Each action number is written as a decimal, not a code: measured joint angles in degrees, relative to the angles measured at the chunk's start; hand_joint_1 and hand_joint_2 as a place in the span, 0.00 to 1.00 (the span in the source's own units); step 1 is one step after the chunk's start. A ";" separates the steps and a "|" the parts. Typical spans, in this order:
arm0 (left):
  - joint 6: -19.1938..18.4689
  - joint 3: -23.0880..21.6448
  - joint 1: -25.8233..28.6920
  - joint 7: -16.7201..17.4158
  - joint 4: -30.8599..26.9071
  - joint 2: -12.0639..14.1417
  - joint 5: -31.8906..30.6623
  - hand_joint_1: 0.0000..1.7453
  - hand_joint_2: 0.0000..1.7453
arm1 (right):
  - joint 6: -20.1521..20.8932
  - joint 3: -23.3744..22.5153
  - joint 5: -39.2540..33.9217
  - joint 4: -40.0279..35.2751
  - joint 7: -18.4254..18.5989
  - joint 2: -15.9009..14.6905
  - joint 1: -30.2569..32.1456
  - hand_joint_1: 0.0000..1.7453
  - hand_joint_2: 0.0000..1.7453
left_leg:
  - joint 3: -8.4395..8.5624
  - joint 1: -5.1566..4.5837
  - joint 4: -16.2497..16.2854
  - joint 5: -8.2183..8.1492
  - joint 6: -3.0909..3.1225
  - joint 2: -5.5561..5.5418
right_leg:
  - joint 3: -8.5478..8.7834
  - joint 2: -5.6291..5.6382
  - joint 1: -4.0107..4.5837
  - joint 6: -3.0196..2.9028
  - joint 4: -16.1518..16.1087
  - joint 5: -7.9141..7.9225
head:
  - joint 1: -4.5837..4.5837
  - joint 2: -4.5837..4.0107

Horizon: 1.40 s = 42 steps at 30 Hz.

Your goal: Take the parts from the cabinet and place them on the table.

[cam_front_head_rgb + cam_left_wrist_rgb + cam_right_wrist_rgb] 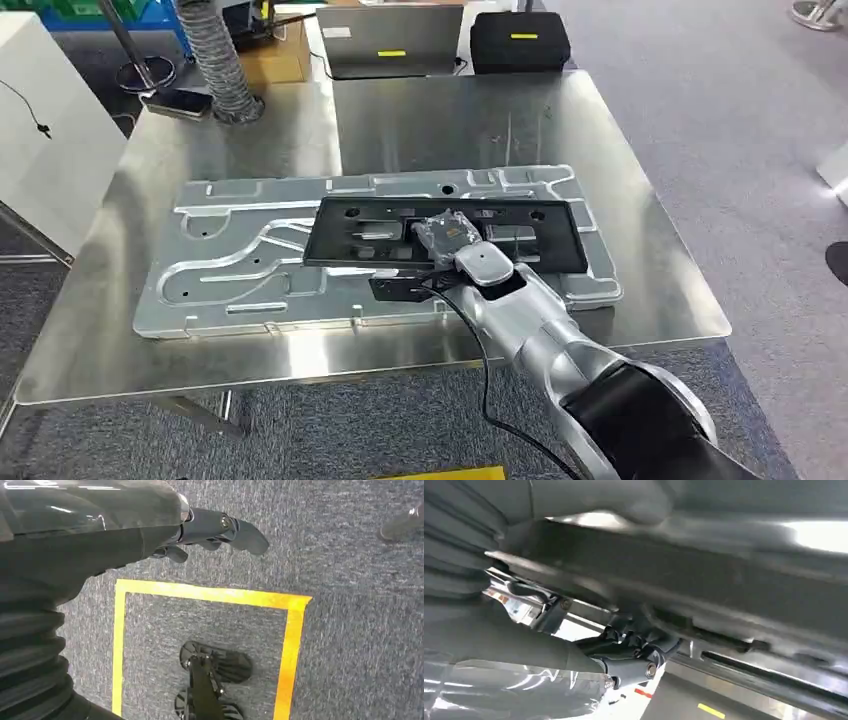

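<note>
Head view looks down on a stainless worktop (120, 300) whose near edge and right corner stand bare, with grey carpet (720, 130) open on the right side. At the far edge sit an open laptop (390, 40) and a black bag (520, 40), and a ribbed hose (222, 60) rises at the far left corner. A large stamped aluminium panel (230, 260) lies flat across the middle of the worktop, well inside every edge. On top of it, toward its right half, rests a black rectangular frame part (350, 230), long side running left to right.

The right robot hand (450, 235) reaches in from the near right and sits over the near middle of the frame part, its silver forearm crossing the panel's near edge. From the right wrist view, dark fingers (629, 650) appear tucked under the frame part (724, 580), though the blur leaves it unsure whether the hand is grasping it or letting go.

The left robot hand (210, 530) hangs above carpet marked with yellow tape (210, 595), fingers apart, holding nothing.
</note>
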 joint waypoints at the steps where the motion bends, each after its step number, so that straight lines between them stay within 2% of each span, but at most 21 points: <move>1: 0.02 -0.11 -0.12 -0.02 0.00 0.00 0.00 0.00 1.00 | 0.41 -0.15 -0.17 0.04 -0.58 -0.24 -0.03 0.00 0.00 | 0.09 -0.01 -0.06 0.01 0.26 0.09 | -0.51 -0.20 -0.05 0.27 1.64 -1.28 | 0.02 -0.02; 2: 0.02 -0.17 -0.22 -0.04 0.00 0.02 0.00 0.00 1.00 | 0.61 -0.20 -0.15 0.09 -0.94 -0.37 -0.01 0.00 0.00 | 0.07 -0.01 -0.06 0.02 0.58 0.17 | -2.09 -0.23 -0.07 0.48 5.00 -3.32 | 0.00 0.00; 3: 0.02 -0.17 -0.27 -0.09 0.00 0.02 0.02 0.00 0.00 | 0.76 -0.20 -0.09 0.22 -1.20 -0.50 0.12 0.00 0.00 | 0.06 -0.08 -0.06 0.02 0.65 0.34 | -4.14 -0.24 -0.18 0.64 9.36 -5.42 | 0.00 -0.02; 5: 0.02 -0.17 -0.34 -0.15 0.00 0.02 0.02 0.00 0.00 | 1.07 -0.20 -0.09 0.48 -2.10 -0.63 0.54 0.00 0.00 | 0.04 -0.18 -0.05 -0.02 0.72 0.60 | -8.02 -0.30 -0.23 0.81 17.47 -8.22 | 0.00 0.00; 6: 0.02 -0.20 -0.35 -0.22 0.00 0.00 0.04 0.00 0.00 | 1.09 -0.22 -0.50 0.52 -3.06 -0.70 0.68 0.00 0.00 | 0.08 -0.18 -0.05 -0.02 0.72 0.67 | -8.31 -0.32 -0.22 0.80 18.06 -7.81 | 0.00 0.00; 7: -0.02 -0.24 -0.39 -0.35 0.00 -0.02 0.04 0.00 0.00 | 0.76 -0.31 -1.29 0.52 -4.18 -0.70 0.71 0.00 0.00 | 0.11 -0.18 -0.04 -0.02 0.71 0.68 | -7.40 -0.36 -0.23 0.69 16.20 -6.34 | 0.02 -0.02; 10: 0.04 -0.35 -0.57 -0.39 0.00 -0.39 0.07 0.00 0.00 | -2.54 -1.55 -5.73 0.26 -12.03 -0.63 0.76 0.00 0.00 | 0.33 -0.18 -0.04 0.03 0.42 0.68 | 0.37 -0.37 -0.12 -0.32 1.34 0.26 | 0.02 0.00; 13: 0.11 -0.55 -0.49 -0.06 0.00 -0.66 -0.02 0.00 0.00 | -7.52 -4.07 -16.41 -3.22 -24.99 -0.24 1.46 0.00 0.00 | -0.08 -0.46 0.03 0.25 -0.56 0.71 | 0.40 -0.46 0.45 -0.69 -0.05 -0.05 | 0.00 0.00; 16: 0.13 -0.85 -0.44 0.02 0.00 -0.85 -0.20 0.00 0.00 | -5.66 -7.26 -29.92 -14.40 -28.96 -1.38 2.99 0.00 0.00 | -0.46 -0.27 0.49 -0.28 -1.44 0.57 | 0.81 -0.93 -0.05 -1.69 -0.92 0.53 | 0.00 0.00; 19: 0.11 -1.09 -0.38 0.13 0.00 -1.09 -0.17 0.00 0.00 | -4.55 -10.36 -40.07 -26.40 -30.21 -4.46 4.76 0.00 0.00 | -5.11 -0.25 11.78 -6.63 -1.81 0.54 | 0.81 -1.41 0.05 -2.29 -1.03 0.55 | 0.00 0.00; 21: 0.13 -1.07 -0.18 0.13 0.00 -1.09 0.22 0.00 0.00 | -4.77 -12.35 -44.31 -33.59 -30.97 -7.35 7.10 0.00 0.00 | -7.72 -0.25 17.71 -7.98 -1.96 0.54 | 0.85 -1.53 0.12 -2.28 -0.99 0.54 | 0.00 -0.02; 23: 0.07 -1.07 0.09 -0.02 0.00 -1.07 0.68 0.00 0.00 | -4.70 -14.28 -46.80 -38.59 -31.47 -9.88 8.40 0.00 0.00 | -5.58 -0.23 13.28 -4.72 -1.87 0.56 | 0.86 -1.45 0.03 -2.13 -0.81 0.44 | 0.00 0.00; 25: 0.02 -1.01 0.20 -0.67 0.00 -1.05 1.26 0.00 0.00 | -5.19 -16.68 -48.75 -43.06 -32.41 -12.40 9.23 0.00 0.00 | -0.64 -0.16 3.37 0.10 -1.59 0.56 | 0.91 -1.14 -0.12 -1.56 -0.30 0.06 | 0.00 0.00; 27: 0.02 -0.98 0.20 -1.20 0.00 -1.03 1.70 0.00 0.00 | -6.75 -19.18 -50.83 -46.85 -33.85 -15.01 11.16 0.00 0.00 | 0.71 -0.41 0.64 -1.20 -0.77 0.29 | 0.47 -1.06 0.32 -0.86 0.20 -0.13 | 0.00 0.00; 31: 0.00 -0.68 1.09 -2.08 0.00 -1.03 2.51 0.00 0.00 | -11.99 -24.66 -52.78 -54.59 -35.58 -18.47 17.57 0.00 0.00 | 0.86 -0.15 0.11 -0.70 0.79 0.05 | 0.77 -1.21 0.05 0.61 0.00 -0.45 | 0.02 -0.02; 33: -0.09 -0.33 1.17 -2.67 0.00 -0.96 3.06 0.00 0.00 | -16.55 -29.80 -52.54 -59.52 -35.84 -19.39 21.11 0.00 0.00 | 0.83 -0.18 -0.03 -0.64 1.39 -0.22 | -1.64 -0.91 -0.09 1.14 5.23 -3.89 | 0.02 -0.02; 35: -0.24 0.24 1.54 -2.95 0.00 -0.94 3.67 0.00 0.00 | -19.83 -34.43 -51.82 -63.41 -35.54 -19.98 25.60 0.00 0.00 | 0.80 -0.32 -0.03 -0.70 1.50 -0.32 | -6.18 -0.86 -0.16 1.52 14.49 -7.85 | 0.02 0.00; 36: -0.37 0.55 1.74 -3.06 0.00 -0.94 4.05 0.00 0.00 | -21.65 -37.04 -51.71 -65.32 -35.36 -20.11 28.18 0.00 0.00 | 0.79 -0.38 -0.02 -0.75 1.57 -0.35 | -7.54 -0.86 -0.16 1.58 17.03 -8.30 | 0.02 0.00; 38: -0.46 0.90 1.95 -3.08 0.00 -0.94 4.53 0.00 0.00 | -23.41 -42.53 -53.49 -68.20 -35.71 -20.28 33.14 0.00 0.00 | 0.83 -0.45 -0.02 -0.79 1.61 -0.52 | -6.18 -0.86 -0.16 1.42 13.67 -5.30 | 0.02 0.00; 40: -0.44 1.51 1.97 -2.91 0.00 -0.96 4.92 0.00 0.00 | -24.31 -50.11 -55.63 -70.91 -36.11 -20.39 37.50 0.00 0.00 | 1.01 -0.54 0.00 -0.77 1.56 -0.77 | -0.59 -0.91 -0.03 0.70 2.64 -0.40 | 0.02 0.00; 42: -0.26 1.99 1.99 -2.56 0.00 -0.96 5.20 0.00 0.00 | -24.11 -55.16 -57.33 -72.57 -36.35 -20.37 41.65 0.00 0.00 | 0.95 -0.89 0.02 -0.80 1.12 -0.86 | 0.89 -1.05 0.54 0.19 -0.80 0.50 | 0.02 0.00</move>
